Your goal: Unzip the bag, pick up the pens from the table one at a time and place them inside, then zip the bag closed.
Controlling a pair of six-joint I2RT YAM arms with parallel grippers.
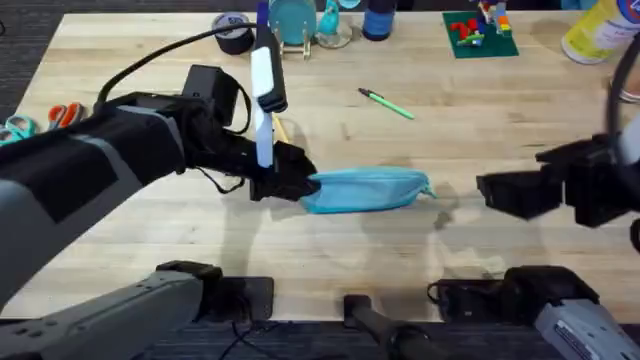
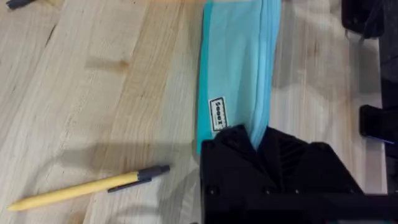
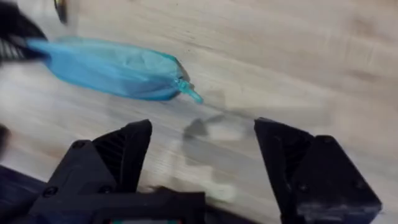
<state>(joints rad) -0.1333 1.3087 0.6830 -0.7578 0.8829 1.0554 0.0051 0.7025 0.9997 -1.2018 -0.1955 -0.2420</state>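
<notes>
This looks like a robotics lab bench set up for manipulation trials. A large butcher-block table [image 1: 500, 120] of pale wood planks carries two black robot arms mounted at its near edge, with a cable looping over the left one. Along the far edge stands a row of unrelated test props: a roll of dark tape [image 1: 234, 32], a blue container [image 1: 293, 20], a dark bottle [image 1: 380, 20], a green toy-brick plate [image 1: 480, 35] with small bricks, and a yellow bottle [image 1: 597, 32] at the far right corner. Orange-handled scissors [image 1: 62, 114] lie at the left edge.
</notes>
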